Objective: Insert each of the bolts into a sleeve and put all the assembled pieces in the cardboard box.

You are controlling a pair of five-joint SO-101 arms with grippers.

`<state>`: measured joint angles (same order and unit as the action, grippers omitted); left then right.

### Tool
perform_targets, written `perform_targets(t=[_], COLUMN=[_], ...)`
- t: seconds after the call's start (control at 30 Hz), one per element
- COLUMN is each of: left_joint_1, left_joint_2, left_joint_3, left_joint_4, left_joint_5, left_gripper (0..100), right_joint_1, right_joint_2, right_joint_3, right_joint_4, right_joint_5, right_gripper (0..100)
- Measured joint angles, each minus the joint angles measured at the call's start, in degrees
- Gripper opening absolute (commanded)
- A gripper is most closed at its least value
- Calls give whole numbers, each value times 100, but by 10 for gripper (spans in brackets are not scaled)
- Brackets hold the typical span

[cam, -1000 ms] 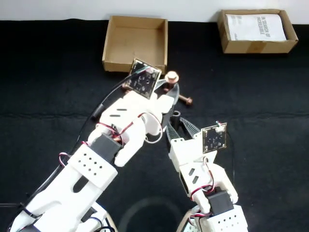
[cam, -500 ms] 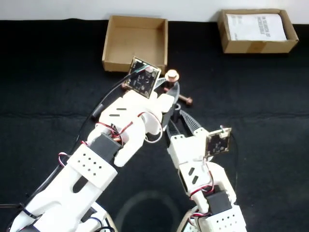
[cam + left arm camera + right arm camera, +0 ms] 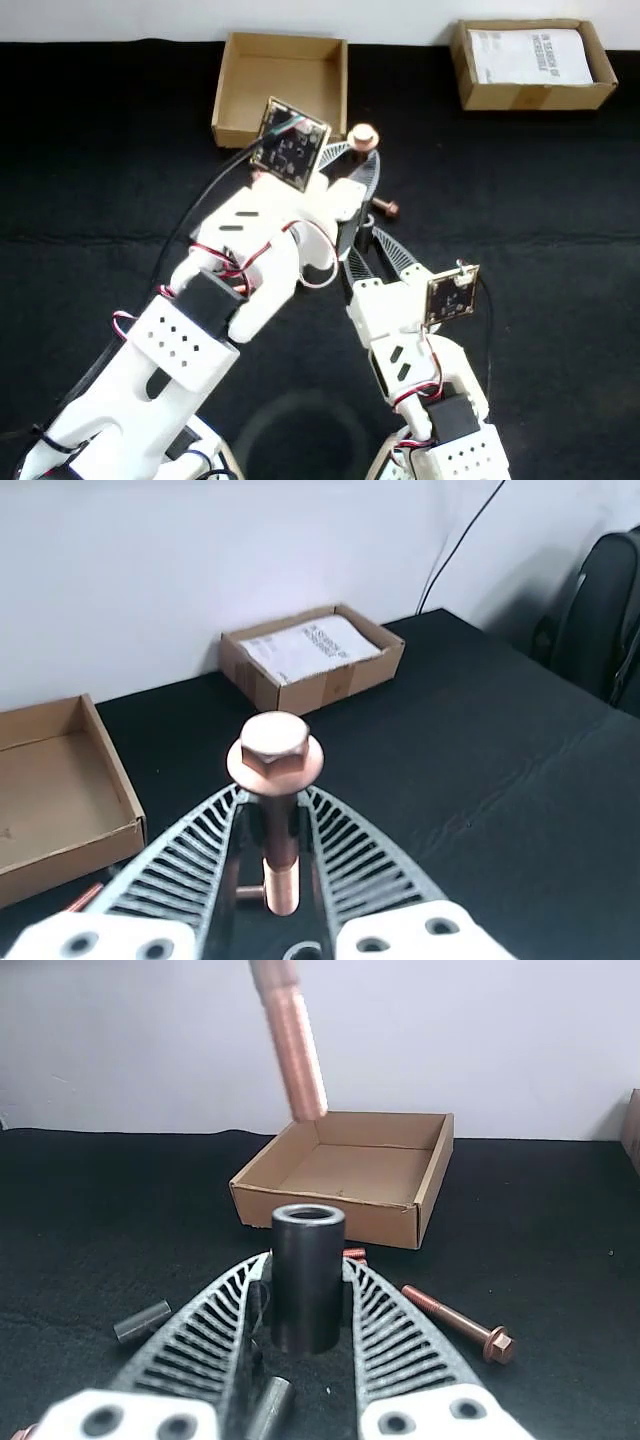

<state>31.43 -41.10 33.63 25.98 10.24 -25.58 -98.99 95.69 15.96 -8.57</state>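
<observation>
Fingers (image 3: 190, 865) of the left gripper (image 3: 272, 815) are clamped on a copper bolt (image 3: 275, 755), held upright and head up, off the table just beside the near corner of the cardboard box (image 3: 230, 130). A dark sleeve (image 3: 308, 1280) is gripped upright between the fingers (image 3: 400, 1345) of the right gripper (image 3: 307, 1265) in front of that box, below the bolt's tip and apart from it. Another bolt (image 3: 455, 1322) and two loose sleeves (image 3: 142, 1322) are seen lying on the black table (image 3: 540, 250) before the box, with a second box (image 3: 530, 98) set well apart from it.
</observation>
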Motion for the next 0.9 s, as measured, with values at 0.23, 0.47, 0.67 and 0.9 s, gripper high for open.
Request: perform_targets(t=[0.23, 0.47, 0.67, 0.9], left_joint_1=[193, 193, 193, 193], left_joint_2=[44, 44, 44, 35], left_joint_3=[-79, 431, 765, 1090], left_joint_4=[571, 352, -53, -202], left_joint_5=[0, 0, 0, 0], left_gripper=[9, 9, 9, 9], right_joint_1=[0, -9, 158, 193], right_joint_2=[0, 9, 9, 18], right_joint_3=[0, 0, 9, 9], right_joint_4=[0, 0, 0, 9], right_joint_5=[0, 0, 0, 0], right_gripper=[6, 6, 6, 6])
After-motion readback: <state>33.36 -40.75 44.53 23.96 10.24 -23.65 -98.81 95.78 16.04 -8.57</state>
